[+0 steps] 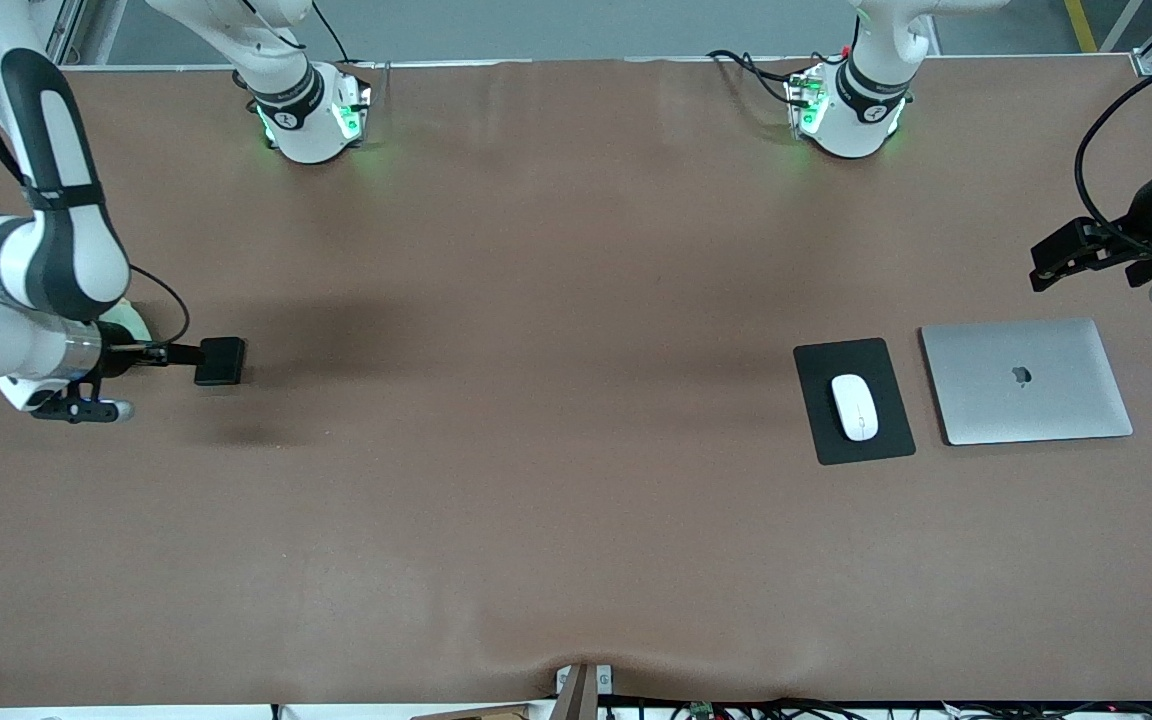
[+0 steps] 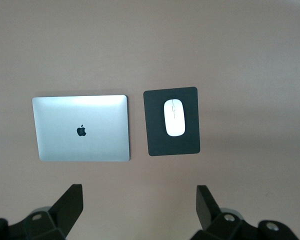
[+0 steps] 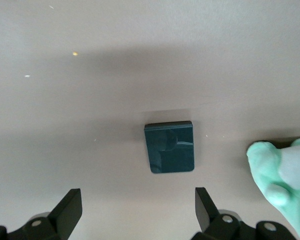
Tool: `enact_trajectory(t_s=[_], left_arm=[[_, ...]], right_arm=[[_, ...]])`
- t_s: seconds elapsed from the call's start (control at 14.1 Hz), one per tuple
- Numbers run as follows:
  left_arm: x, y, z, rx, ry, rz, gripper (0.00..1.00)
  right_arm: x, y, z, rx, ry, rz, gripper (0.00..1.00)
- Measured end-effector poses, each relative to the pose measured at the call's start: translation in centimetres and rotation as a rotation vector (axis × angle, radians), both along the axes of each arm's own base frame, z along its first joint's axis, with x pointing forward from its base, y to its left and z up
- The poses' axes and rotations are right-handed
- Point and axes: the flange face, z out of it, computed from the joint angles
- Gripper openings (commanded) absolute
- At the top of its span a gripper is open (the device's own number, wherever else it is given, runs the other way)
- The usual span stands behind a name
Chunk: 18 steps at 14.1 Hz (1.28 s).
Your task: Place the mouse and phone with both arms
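Observation:
The white mouse (image 1: 854, 406) (image 2: 174, 117) lies on a black mouse pad (image 1: 829, 445) toward the left arm's end of the table. The black phone (image 1: 221, 360) (image 3: 170, 147) lies flat on the table toward the right arm's end. My right gripper (image 1: 136, 380) (image 3: 137, 195) hangs open above the table beside the phone, with nothing between its fingers. My left gripper (image 1: 1086, 265) (image 2: 138, 192) hangs open and empty over the bare table beside the laptop, well above the mouse and apart from it.
A shut silver laptop (image 1: 1026, 380) (image 2: 82, 127) lies beside the mouse pad, toward the left arm's end. A pale green and white object (image 3: 282, 175) (image 1: 139, 320) sits next to the phone, mostly hidden under the right arm. Brown table surface stretches between the two groups.

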Motion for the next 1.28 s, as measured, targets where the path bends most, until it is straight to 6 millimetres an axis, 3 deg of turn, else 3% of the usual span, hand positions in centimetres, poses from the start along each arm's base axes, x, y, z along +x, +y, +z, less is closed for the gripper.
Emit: enact_trajectory(t_s=[0.21,0.64,0.85,1.06,1.28], left_arm=[[0.0,0.0,0.0,0.0,0.001,-0.001,1.0],[-0.1,-0.1,-0.1,0.001,0.011,-0.002,1.0],[-0.4,-0.3,-0.3,0.003,0.035,-0.011,1.0],[-0.5,-0.5,-0.2,0.003,0.036,-0.013,1.0],[-0.4,-0.4,-0.3,0.003,0.039,-0.013,1.0]], right_arm=[[2.0,0.3,6.1,0.0,-0.021,0.06,1.0],[3.3,1.2,10.4,-0.051,-0.076,0.12,1.0],[2.6,1.4,16.0,-0.05,-0.073,0.124,1.0],[1.8,3.0,22.2,-0.043,-0.081,0.155,1.0],[1.2,3.6,23.5,-0.04,-0.072,0.164,1.0]])
